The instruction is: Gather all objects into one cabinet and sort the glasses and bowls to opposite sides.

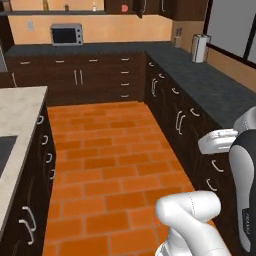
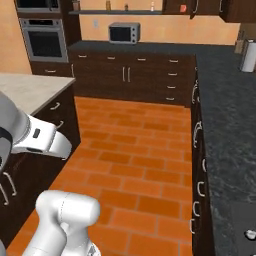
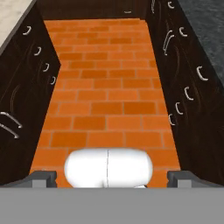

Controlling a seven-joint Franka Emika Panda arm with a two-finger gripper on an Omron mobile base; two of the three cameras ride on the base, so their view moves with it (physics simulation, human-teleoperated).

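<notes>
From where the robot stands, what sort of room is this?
A kitchen, rendered rather than real. A toaster oven sits on the dark counter at the far wall, a built-in wall oven stands to the left, and dark cabinets with drawers line an orange brick floor.

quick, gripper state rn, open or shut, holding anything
Gripper: open, fingertips spread wide, nothing between them, pointing down the orange brick floor.

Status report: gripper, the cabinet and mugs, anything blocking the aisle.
Gripper open, empty, aimed down the brick floor. Coral-orange mug in far wall cabinet, door open. Aisle between base cabinets unobstructed.
</notes>
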